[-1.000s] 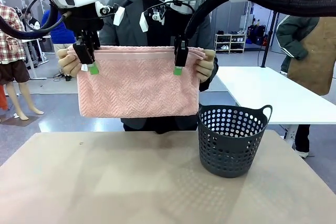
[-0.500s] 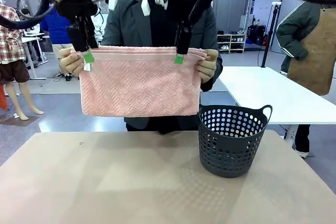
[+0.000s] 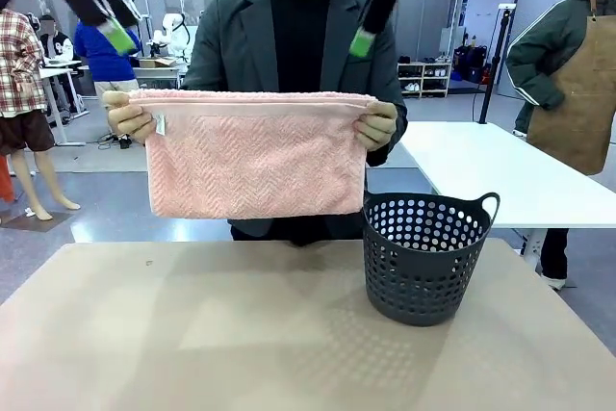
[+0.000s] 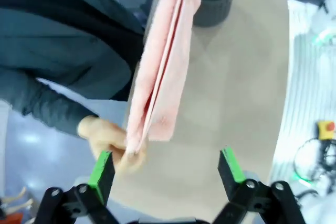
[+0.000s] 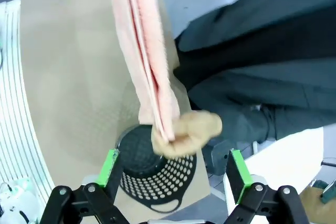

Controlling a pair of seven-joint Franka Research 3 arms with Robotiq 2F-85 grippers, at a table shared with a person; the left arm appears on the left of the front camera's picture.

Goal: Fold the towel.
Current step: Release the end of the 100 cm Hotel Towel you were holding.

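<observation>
A person across the table holds the folded salmon-pink towel (image 3: 252, 156) up by its two top corners, one hand (image 3: 128, 117) at each end, so it hangs flat above the table's far edge. My left gripper (image 3: 117, 36) is high at the upper left, above and clear of the towel. In the left wrist view it (image 4: 166, 167) is open, with the towel (image 4: 163, 61) seen edge-on beyond it. My right gripper (image 3: 363, 40) hangs above the towel's right corner. It (image 5: 173, 169) is also open and holds nothing, with the towel (image 5: 144, 51) and a hand (image 5: 186, 132) beyond it.
A dark perforated basket (image 3: 426, 255) stands on the tan table (image 3: 221, 334) at the right, just below the towel's lower right corner. A white table (image 3: 500, 166) and another person in an apron (image 3: 568, 74) are behind at the right.
Both grippers have opened, let go of the towel's top edge and risen up and away from it. The person still holds the towel in the same place.
</observation>
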